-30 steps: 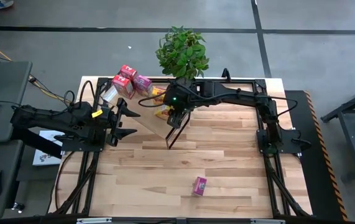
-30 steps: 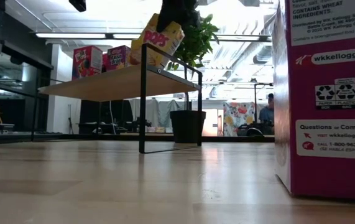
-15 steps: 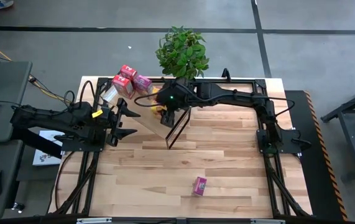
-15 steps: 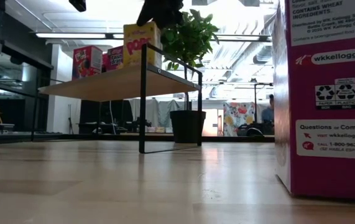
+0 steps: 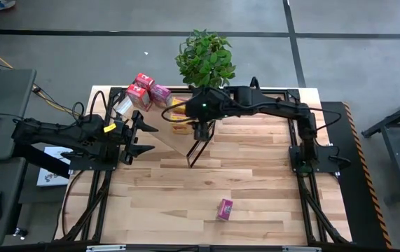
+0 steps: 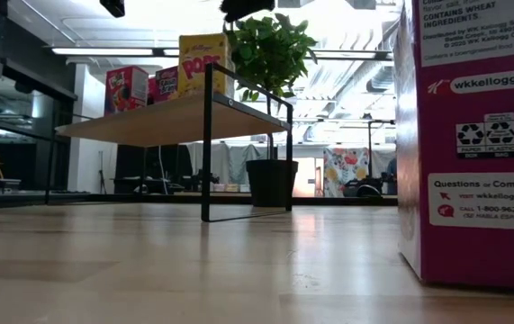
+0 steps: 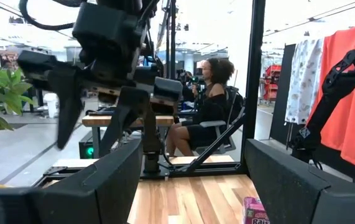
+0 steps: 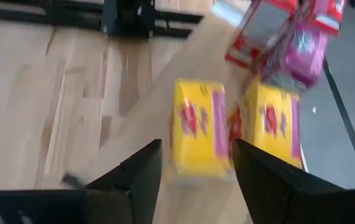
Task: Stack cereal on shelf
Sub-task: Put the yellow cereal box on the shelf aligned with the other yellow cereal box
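Right hand (image 8: pixel 193 163) first: it hangs above the shelf near the tabletop's far edge, fingers spread and gripping nothing, with a small yellow cardboard cereal box (image 8: pixel 197 127) standing free just below and between them. I judge that box as just placed, so my next move would be to go for the last one.

Largest to smallest from here. My light-wood plank tabletop with black rails (image 5: pixel 256 189) carries everything. At its far left corner stands the shelf (image 6: pixel 162 120), a pale wooden board on a thin black wire frame. It is level, and I have kept the boxes bunched at its far side, where they stand on their own.

Beyond the far edge stands a leafy green potted plant (image 5: pixel 204 57), close enough to the shelf that I mind my elbow there.

Left hand (image 5: pixel 138 137) waits open and empty over the left edge, clear of the shelf, so it does not block the right arm.

On the shelf I count two red boxes (image 5: pixel 138 92), a magenta-pink box (image 5: pixel 160 93) beside them, and a second yellow box (image 8: pixel 270 127) just beside the first.

One more magenta-pink box (image 5: pixel 225 208) stands alone well apart from the shelf, near the tabletop's near edge. It is the remaining job.
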`<control>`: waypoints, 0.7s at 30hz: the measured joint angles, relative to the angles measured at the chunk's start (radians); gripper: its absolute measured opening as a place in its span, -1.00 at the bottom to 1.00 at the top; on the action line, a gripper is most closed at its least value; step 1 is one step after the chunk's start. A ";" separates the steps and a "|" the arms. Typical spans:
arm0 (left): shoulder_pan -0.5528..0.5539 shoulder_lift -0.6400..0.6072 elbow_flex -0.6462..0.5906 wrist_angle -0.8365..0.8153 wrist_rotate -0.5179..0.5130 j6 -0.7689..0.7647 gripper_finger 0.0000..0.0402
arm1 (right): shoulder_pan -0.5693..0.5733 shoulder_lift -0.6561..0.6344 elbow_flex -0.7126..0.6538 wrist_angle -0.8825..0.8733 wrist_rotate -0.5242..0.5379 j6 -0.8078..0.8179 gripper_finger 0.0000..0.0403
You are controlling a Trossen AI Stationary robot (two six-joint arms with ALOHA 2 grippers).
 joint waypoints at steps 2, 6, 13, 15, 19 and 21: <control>0.000 0.000 0.000 -0.001 0.000 0.000 0.36 | 0.002 -0.016 -0.004 -0.055 0.018 0.016 -0.19; 0.000 0.000 0.000 -0.058 0.000 0.001 0.36 | 0.014 -0.029 -0.042 -0.155 0.078 0.055 -0.52; 0.000 0.090 0.001 -0.134 -0.015 0.053 0.08 | 0.037 -0.034 -0.208 -0.088 0.129 0.049 -0.92; 0.000 0.137 0.001 -0.142 -0.016 0.054 -0.16 | 0.032 -0.044 -0.269 -0.042 0.129 0.042 -0.93; 0.000 0.239 0.043 -0.226 -0.019 0.062 -0.78 | 0.013 -0.081 -0.375 0.024 0.138 0.027 -0.98; 0.002 0.282 0.063 -0.247 -0.043 0.046 -0.93 | 0.001 -0.113 -0.426 0.071 0.143 0.031 -0.98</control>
